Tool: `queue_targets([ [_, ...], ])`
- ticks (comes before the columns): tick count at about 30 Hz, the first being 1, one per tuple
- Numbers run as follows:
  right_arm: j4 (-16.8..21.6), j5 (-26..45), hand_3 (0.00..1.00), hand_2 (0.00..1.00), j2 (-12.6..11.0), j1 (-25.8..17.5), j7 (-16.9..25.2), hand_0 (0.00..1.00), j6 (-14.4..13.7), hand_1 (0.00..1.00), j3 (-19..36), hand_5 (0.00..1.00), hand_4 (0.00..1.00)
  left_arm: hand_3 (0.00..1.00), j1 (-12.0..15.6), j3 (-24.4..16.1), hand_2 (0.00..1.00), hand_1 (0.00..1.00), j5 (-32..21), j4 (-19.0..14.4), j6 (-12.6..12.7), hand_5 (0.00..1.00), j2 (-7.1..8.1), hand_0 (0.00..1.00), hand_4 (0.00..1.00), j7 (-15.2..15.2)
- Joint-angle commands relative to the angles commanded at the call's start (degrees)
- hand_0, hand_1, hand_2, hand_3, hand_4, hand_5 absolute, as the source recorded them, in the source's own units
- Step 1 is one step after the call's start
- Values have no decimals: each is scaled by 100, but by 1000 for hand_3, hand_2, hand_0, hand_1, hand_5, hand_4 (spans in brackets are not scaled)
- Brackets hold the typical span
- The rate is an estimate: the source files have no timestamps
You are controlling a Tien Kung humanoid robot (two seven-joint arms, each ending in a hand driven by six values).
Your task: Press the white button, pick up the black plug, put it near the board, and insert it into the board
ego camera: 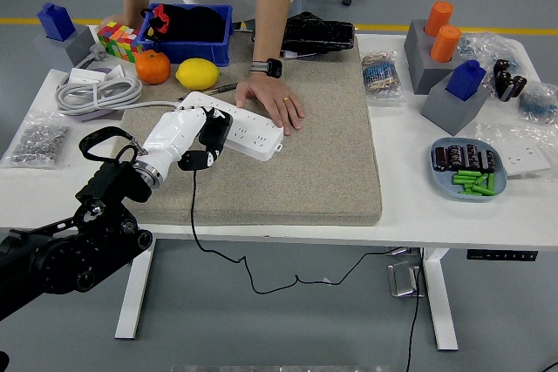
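A white power strip (253, 133) lies slantwise on the tan mat (296, 172). My left hand (202, 147), white with black fingertips, is shut on the black plug (214, 129), which sits against the left part of the strip's top. The plug's black cord (193, 215) hangs over the table's near edge. I cannot tell whether the prongs are in a socket. A person's hand (275, 104) rests flat on the mat against the strip's far edge, near its right end. My right arm is out of view. No white button is distinguishable.
Behind the strip lie a lemon (198, 73), an orange (153, 67) and a blue bin (187, 30). A coiled white cable (98, 93) and a bag of screws (37, 137) sit at left. A blue plate (468, 169) and grey blocks (455, 98) stand at right.
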Motion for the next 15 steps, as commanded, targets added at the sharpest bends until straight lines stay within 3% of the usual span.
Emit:
queue_targets([
  [15, 3, 19, 598, 612, 1, 9, 37, 751, -17, 624, -14, 351, 662, 698, -125, 56, 757, 823, 146, 334, 80, 2, -160, 837, 706, -18],
])
